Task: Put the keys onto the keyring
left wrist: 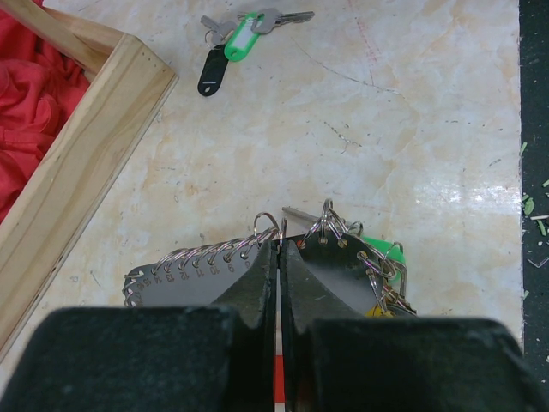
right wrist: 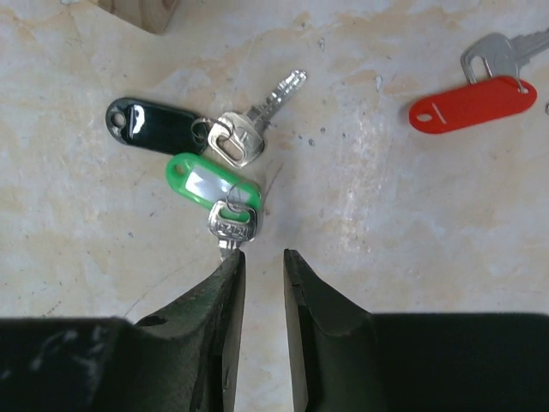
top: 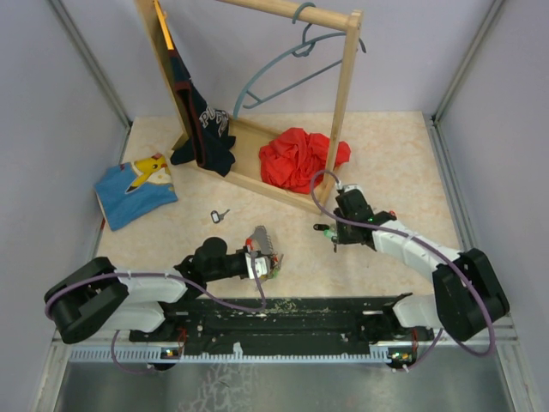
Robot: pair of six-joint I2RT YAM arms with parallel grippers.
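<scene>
My left gripper (top: pixel 255 263) (left wrist: pixel 280 246) is shut on the keyring (top: pixel 264 243) (left wrist: pixel 184 276), a grey fan-shaped plate edged with several silver wire rings and green and yellow tabs; a red strip shows between the jaws. My right gripper (top: pixel 330 235) (right wrist: pixel 263 256) is open and empty, low over the table. Just past its tips lie two silver keys, one with a green tag (right wrist: pixel 210 182) (left wrist: pixel 240 36) (top: pixel 324 228), one with a black tag (right wrist: pixel 147 125) (left wrist: pixel 211 72). The green-tagged key's blade runs under the left finger. A red-tagged key (right wrist: pixel 470 104) lies further right.
A wooden clothes rack (top: pixel 257 176) (left wrist: pixel 81 163) stands behind, with a red cloth (top: pixel 296 159) (left wrist: pixel 30 120) on its base, a dark shirt (top: pixel 202 129) and a hanger (top: pixel 292 64). A blue shirt (top: pixel 135 193) lies at left. Another small key (top: pixel 220 215) lies in the middle.
</scene>
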